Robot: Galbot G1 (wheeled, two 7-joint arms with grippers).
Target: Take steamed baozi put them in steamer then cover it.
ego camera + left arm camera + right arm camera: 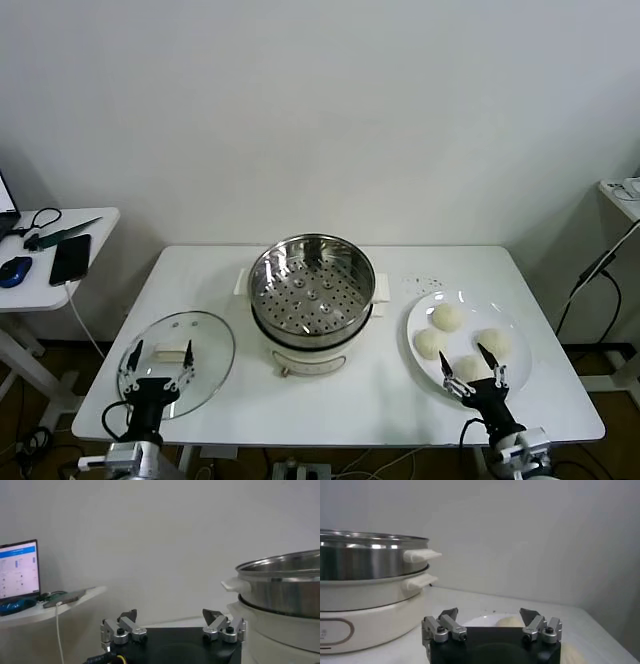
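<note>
The steamer (311,290) stands uncovered mid-table, its perforated tray bare; it also shows in the wrist views (285,585) (370,562). Several steamed baozi lie on a white plate (470,296) to its right, among them one at the back (447,317) and one nearest me (470,368). My right gripper (462,352) (489,612) is open, held well above the table at the plate's near side, fingers pointing about level. The cover (205,350) lies flat left of the steamer. My left gripper (162,352) (170,614) hangs open over its white handle.
A side table (60,225) at far left carries a phone (70,259), a mouse, cables and a laptop (19,569). A shelf (622,188) and cable stand at far right. The white table's (330,405) front edge runs just behind both grippers.
</note>
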